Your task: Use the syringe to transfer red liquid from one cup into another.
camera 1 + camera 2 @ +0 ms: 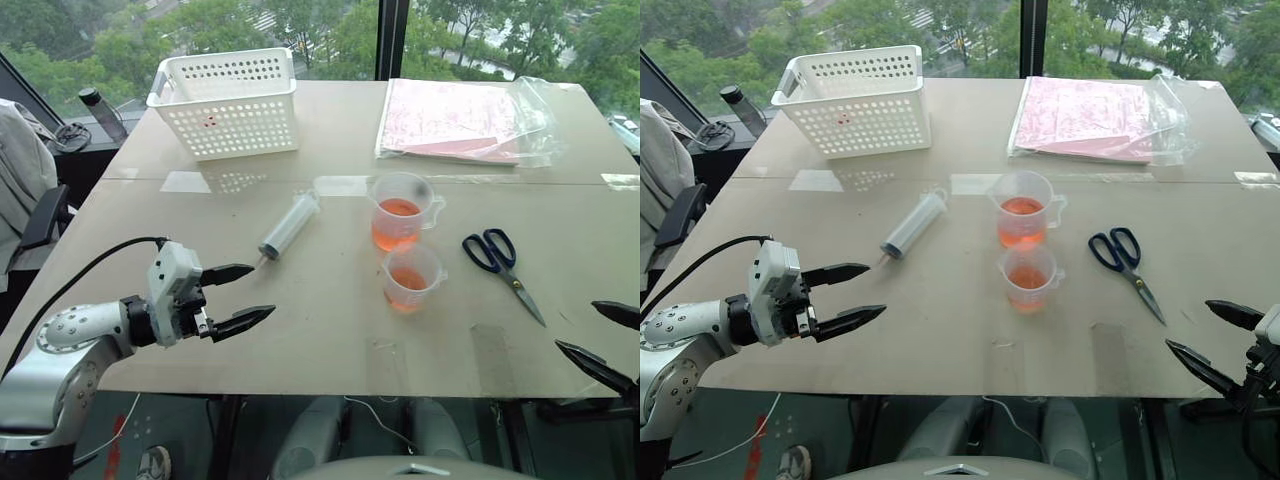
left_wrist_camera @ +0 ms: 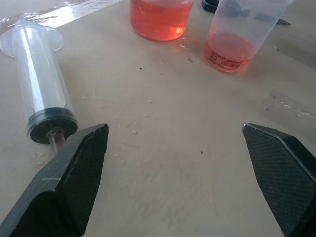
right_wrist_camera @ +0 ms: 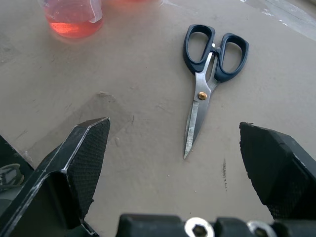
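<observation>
Left gripper [image 1: 240, 297] hovers released just short of the syringe [image 1: 289, 225], which lies on the desk [image 1: 330, 330] left of the two cups, so you're at the pickup step: ease forward and close on its barrel.

Syringe [image 2: 39, 84] lying near open left gripper [image 2: 175, 140]; two cups beyond.
</observation>
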You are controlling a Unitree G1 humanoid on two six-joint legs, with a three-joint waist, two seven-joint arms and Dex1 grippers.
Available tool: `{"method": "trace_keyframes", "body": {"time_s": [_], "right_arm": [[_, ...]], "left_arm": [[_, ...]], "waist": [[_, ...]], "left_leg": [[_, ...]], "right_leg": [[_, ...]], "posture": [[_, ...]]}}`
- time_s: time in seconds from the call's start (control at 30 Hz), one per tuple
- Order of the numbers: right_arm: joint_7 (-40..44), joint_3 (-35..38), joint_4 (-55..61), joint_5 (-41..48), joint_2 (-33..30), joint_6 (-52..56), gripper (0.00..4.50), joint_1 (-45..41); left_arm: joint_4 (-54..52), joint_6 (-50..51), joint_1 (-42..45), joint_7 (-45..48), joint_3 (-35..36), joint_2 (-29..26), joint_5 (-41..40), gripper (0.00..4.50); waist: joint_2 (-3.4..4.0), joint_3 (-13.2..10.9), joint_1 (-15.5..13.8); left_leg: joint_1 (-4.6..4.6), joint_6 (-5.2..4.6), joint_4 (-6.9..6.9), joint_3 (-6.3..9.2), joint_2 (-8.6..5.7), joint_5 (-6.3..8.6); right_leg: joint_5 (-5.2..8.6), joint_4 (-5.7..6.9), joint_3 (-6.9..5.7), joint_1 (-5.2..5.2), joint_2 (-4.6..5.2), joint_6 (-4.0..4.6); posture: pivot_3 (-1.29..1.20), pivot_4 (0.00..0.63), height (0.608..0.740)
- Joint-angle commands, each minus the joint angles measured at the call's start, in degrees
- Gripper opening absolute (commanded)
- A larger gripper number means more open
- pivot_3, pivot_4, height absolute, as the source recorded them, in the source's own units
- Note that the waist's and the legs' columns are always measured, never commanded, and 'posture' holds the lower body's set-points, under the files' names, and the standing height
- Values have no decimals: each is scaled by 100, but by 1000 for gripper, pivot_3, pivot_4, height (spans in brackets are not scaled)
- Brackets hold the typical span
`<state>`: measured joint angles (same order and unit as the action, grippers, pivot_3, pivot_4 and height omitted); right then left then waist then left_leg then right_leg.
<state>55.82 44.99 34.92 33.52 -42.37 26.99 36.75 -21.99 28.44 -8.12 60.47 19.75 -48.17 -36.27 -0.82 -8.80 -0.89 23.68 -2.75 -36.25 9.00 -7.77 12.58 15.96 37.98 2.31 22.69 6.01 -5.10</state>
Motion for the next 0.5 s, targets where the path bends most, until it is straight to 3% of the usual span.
{"method": "trace_keyframes", "body": {"time_s": [0.03,0.2,0.3,0.37,0.5], "right_arm": [[-179,42,198,163,-53,-14,4500,-290],[-973,-225,747,756,-282,763,4500,-1184],[-1437,-357,999,806,-780,1547,4500,-1469],[-1801,-712,889,1033,-1336,2430,4500,-1925],[-2636,-1855,250,1463,-1651,3886,4500,-3515]], "left_arm": [[-219,72,204,-105,111,25,-273,4416],[-653,608,780,-60,83,-52,-1144,4416],[-887,785,1053,-11,-10,-179,-1429,4416],[-1041,800,1245,121,-175,-286,-1452,4416],[-1211,891,1724,55,-494,-290,-1615,4416]], "waist": [[0,0,-2],[3,0,5],[3,-1,2],[2,-1,3],[0,-3,17]], "left_leg": [[0,0,0,0,0,0],[-1,1,-8,0,0,-1],[2,1,-6,0,0,-1],[5,6,-6,0,0,-4],[3,1,-7,-12,2,-2]], "right_leg": [[0,0,0,0,0,0],[-8,4,-1,-1,-2,3],[-8,0,-1,0,-2,2],[-9,-1,-4,3,-2,2],[-9,-1,-3,-2,-1,4]], "posture": [[0,150,740],[0,150,740],[0,150,740],[0,150,740],[0,150,740]]}}
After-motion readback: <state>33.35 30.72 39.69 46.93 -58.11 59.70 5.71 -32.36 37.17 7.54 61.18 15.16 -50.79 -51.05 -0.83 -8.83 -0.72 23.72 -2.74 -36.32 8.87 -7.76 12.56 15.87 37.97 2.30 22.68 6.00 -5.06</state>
